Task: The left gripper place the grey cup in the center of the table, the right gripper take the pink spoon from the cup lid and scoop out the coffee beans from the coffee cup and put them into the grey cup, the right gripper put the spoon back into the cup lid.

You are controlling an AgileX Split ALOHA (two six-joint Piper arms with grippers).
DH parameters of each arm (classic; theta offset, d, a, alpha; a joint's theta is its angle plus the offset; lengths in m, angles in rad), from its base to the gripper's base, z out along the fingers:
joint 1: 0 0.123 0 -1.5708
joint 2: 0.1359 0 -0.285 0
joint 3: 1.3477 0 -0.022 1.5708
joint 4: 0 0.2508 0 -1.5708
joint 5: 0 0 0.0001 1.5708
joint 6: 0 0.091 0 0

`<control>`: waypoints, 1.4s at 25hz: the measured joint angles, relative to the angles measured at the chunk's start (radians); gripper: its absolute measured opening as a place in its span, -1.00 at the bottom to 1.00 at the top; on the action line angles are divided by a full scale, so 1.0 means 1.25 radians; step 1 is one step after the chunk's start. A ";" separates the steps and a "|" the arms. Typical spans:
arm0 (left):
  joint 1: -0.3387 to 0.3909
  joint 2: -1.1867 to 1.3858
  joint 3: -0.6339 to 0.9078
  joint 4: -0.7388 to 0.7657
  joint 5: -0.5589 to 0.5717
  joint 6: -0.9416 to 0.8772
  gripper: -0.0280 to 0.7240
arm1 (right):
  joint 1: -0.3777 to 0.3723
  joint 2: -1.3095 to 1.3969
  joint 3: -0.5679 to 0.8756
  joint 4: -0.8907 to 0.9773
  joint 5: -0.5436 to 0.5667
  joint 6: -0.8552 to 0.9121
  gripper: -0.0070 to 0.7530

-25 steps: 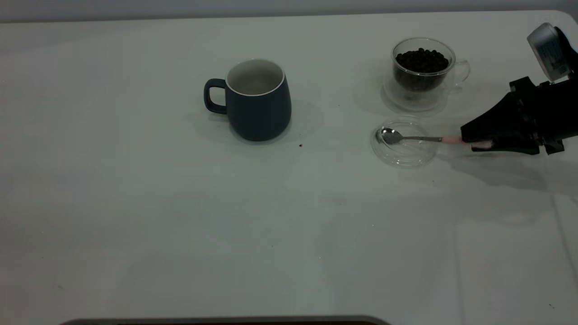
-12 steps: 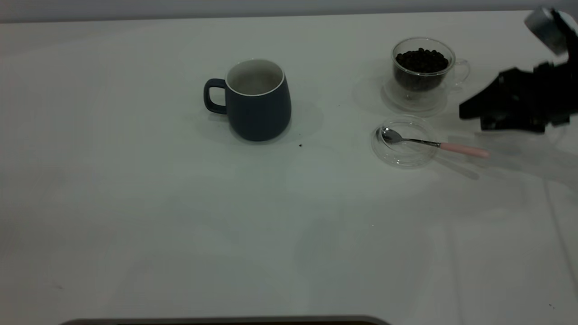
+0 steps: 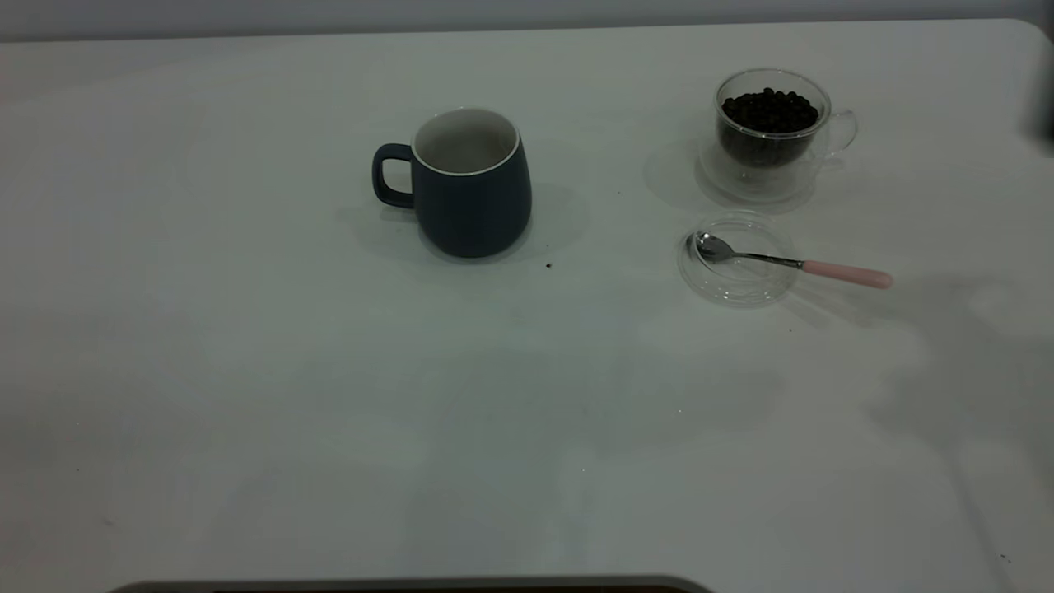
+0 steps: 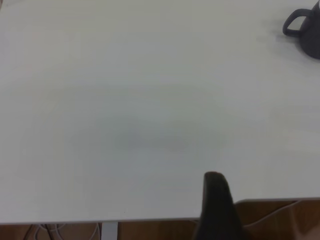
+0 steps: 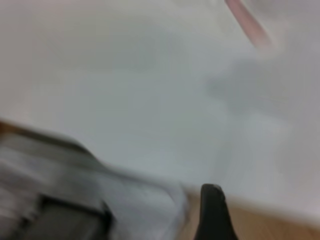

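White tabletop (image 3: 247, 371) spreads out wide under me, marked by a few tiny dark specks and soft shadows. Near its middle stands the grey cup (image 3: 469, 183), upright, its loop handle pointing toward my left side, its white inside bare as far as I can see. Off toward my right side sits the coffee cup (image 3: 770, 132), clear glass, upright, loaded with dark coffee beans (image 3: 770, 109). Just in front of it, apart from its foot, lies the cup lid (image 3: 735, 258), flat on the table. The pink spoon (image 3: 790, 262) rests with its metal bowl inside the lid and its pale pink handle sticking out over the rim toward the right edge of the table.

My left gripper (image 4: 216, 207) hangs back at the near table edge, well apart from the grey cup; only one dark finger shows, so I cannot tell whether it is parted or clenched. My right gripper (image 5: 214, 212) is off past the table's edge, with the spoon handle far from it, and again a single finger is all I see: cannot tell.
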State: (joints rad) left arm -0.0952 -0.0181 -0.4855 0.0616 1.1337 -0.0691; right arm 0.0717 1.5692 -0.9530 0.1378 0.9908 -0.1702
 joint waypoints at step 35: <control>0.000 0.000 0.000 0.000 0.000 0.001 0.59 | -0.067 -1.229 0.386 -0.042 0.104 0.098 0.50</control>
State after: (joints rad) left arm -0.0952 -0.0181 -0.4855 0.0616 1.1337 -0.0684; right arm -0.0119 0.0334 -0.4702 0.0857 1.1214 -0.0481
